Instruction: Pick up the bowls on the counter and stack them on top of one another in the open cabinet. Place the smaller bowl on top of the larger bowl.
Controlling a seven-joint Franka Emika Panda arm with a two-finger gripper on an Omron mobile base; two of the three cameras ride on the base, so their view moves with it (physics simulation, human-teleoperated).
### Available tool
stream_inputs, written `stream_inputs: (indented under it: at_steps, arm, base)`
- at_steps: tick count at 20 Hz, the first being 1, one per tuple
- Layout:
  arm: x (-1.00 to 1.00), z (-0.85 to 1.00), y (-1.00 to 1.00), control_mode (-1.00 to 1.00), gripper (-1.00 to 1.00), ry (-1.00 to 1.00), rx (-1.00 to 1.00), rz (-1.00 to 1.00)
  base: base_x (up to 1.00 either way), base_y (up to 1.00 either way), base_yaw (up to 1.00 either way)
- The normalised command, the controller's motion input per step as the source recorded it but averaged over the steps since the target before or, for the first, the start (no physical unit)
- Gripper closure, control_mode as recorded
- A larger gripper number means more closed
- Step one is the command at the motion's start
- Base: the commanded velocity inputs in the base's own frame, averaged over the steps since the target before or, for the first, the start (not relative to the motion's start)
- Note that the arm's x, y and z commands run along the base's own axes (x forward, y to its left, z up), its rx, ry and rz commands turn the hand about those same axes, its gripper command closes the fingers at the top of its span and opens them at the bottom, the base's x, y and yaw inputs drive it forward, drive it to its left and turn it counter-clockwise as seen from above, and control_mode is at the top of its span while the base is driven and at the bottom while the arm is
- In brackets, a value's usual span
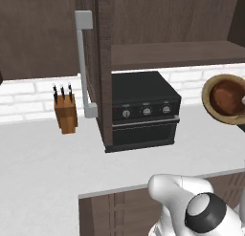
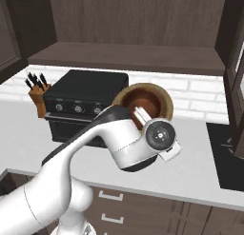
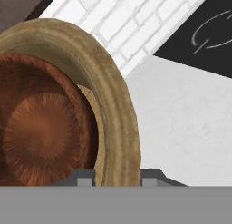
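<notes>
The gripper (image 3: 118, 175) clamps the thick rim of the larger bowl (image 3: 115, 109), held tilted above the counter (image 2: 205, 148) right of the black oven (image 1: 141, 108); the smaller bowl (image 3: 43, 128) sits nested inside it

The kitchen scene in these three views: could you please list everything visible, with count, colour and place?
larger bowl: one, light tan, held tilted in the air above the counter, right of the oven.
smaller bowl: one, reddish-brown, nested inside the larger bowl.
oven: one, black, three knobs, on the counter against the wall.
knife block: one, orange-brown, dark handles, left of the oven.
open cabinet: one, dark brown; grey bar handle on its door.
counter: one, whitish-grey.
cooktop: one, black, at the counter's right.
wall: white brick.
gripper: one, closed on the larger bowl's rim.
</notes>
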Motion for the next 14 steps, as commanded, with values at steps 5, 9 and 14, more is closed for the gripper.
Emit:
stream_inputs:
  at_steps: [5, 9, 14]
  arm:
    - [0.00, 1.00, 0.63, -1.00, 1.00, 0.00, 0.12, -0.05]
    - [0.00, 1.00, 0.57, -1.00, 1.00, 0.01, 0.15, -0.02]
    - [0.31, 1.00, 0.52, -1.00, 1.00, 0.21, 0.18, -0.04]
  base:
    - [0.00, 0.00, 0.00]
    - [0.00, 0.00, 0.00]
    - [0.00, 0.00, 0.00]
